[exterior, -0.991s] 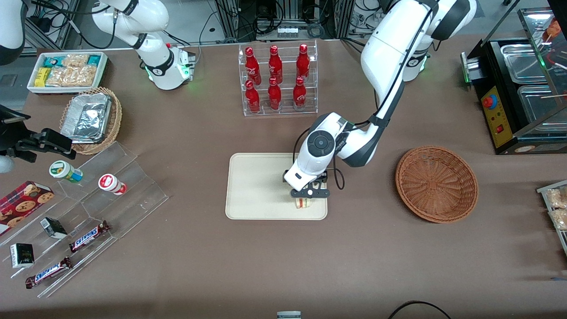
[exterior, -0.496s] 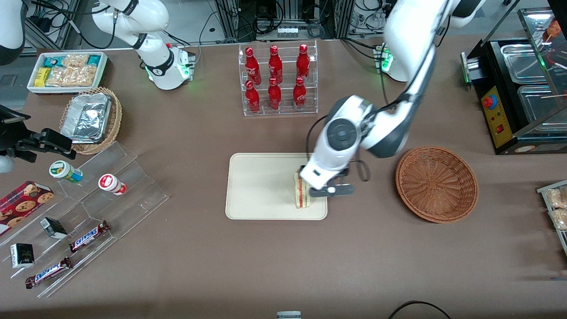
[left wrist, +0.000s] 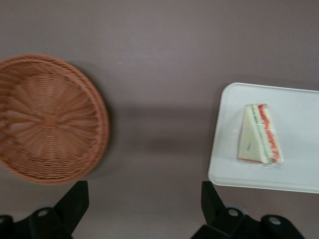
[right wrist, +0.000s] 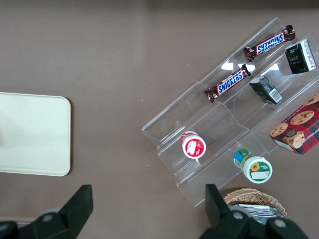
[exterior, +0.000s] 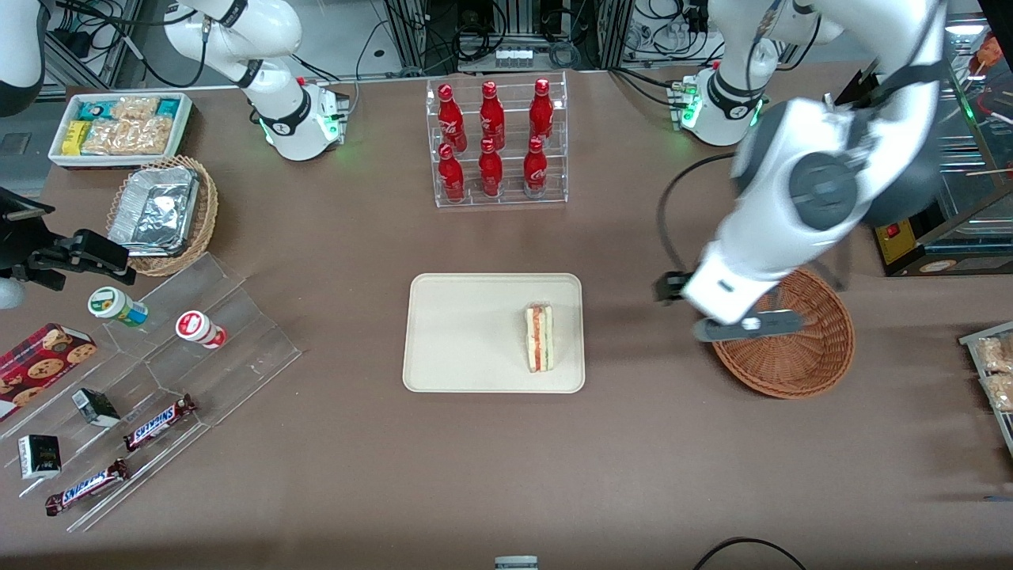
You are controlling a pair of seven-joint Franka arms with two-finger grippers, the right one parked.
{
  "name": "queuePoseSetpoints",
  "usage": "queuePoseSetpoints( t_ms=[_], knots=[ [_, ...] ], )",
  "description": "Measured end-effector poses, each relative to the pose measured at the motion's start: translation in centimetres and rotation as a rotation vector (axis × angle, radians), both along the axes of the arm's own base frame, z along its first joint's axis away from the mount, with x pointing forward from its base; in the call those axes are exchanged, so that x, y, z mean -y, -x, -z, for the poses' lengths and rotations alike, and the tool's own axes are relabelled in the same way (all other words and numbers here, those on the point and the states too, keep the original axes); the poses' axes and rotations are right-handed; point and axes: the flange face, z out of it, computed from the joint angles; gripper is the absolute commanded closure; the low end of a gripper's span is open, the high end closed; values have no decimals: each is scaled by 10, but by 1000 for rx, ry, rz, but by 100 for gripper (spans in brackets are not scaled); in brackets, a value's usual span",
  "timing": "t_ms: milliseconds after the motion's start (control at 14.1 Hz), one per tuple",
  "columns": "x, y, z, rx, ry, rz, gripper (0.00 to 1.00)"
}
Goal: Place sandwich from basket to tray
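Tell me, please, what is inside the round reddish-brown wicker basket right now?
Nothing shows in the round reddish-brown wicker basket: the wrist view gives bare weave. In the front view the open tool and arm cover part of it. The triangular sandwich lies on the cream tray.

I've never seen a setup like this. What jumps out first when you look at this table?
Probably the big white arm, its gripper open and holding nothing above the rim of the empty brown wicker basket. Next, the little sandwich lying alone on the cream tray mid-table, its red and green filling showing. Farther from the front camera, a clear rack of red bottles catches the eye.
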Motion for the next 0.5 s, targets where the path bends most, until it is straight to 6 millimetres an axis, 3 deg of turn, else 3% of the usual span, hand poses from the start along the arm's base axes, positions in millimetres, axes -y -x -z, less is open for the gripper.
queuePoseSetpoints(
  t_ms=[496],
  knots=[
    [-82,21,-53,53,-44,-43,0]
  ],
)
